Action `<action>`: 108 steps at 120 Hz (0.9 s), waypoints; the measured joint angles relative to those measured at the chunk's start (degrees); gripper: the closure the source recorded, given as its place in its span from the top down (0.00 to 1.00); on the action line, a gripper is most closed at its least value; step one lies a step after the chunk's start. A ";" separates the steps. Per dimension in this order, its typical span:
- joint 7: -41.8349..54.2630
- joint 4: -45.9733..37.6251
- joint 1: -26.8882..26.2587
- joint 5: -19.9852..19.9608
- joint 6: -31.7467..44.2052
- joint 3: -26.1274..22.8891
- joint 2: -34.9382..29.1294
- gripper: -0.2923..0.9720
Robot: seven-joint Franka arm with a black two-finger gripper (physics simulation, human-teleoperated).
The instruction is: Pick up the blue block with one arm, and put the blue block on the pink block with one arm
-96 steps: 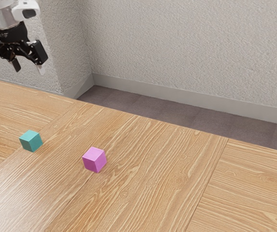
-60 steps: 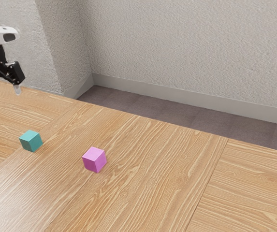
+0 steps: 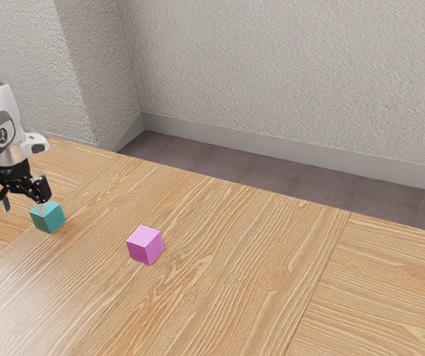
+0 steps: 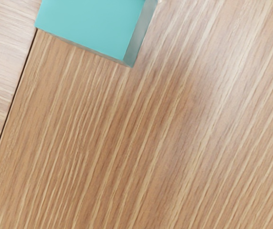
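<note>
Exterior view has the hand [image 3: 21, 199] low over the worktop [image 3: 257, 282], spread open and holding nothing, just above the blue block [image 3: 47, 217] and slightly toward that view's left of it. The block sits on the worktop beside a plank seam [image 4: 12, 109], well apart from the pink block [image 3: 145, 245]. Wrist view shows the blue block [image 4: 91, 24] off-centre under the hand. The likely risk is that, descending misaligned, one finger lands on the block's top or shoves it askew, and the grasp misses.
</note>
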 joint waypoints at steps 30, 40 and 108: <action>6.30 2.53 3.09 -0.73 9.65 -0.03 7.22 0.77; 9.03 3.57 3.21 -1.65 12.48 -0.07 9.44 0.77; 20.23 4.27 3.28 -6.90 21.91 -0.32 13.65 0.77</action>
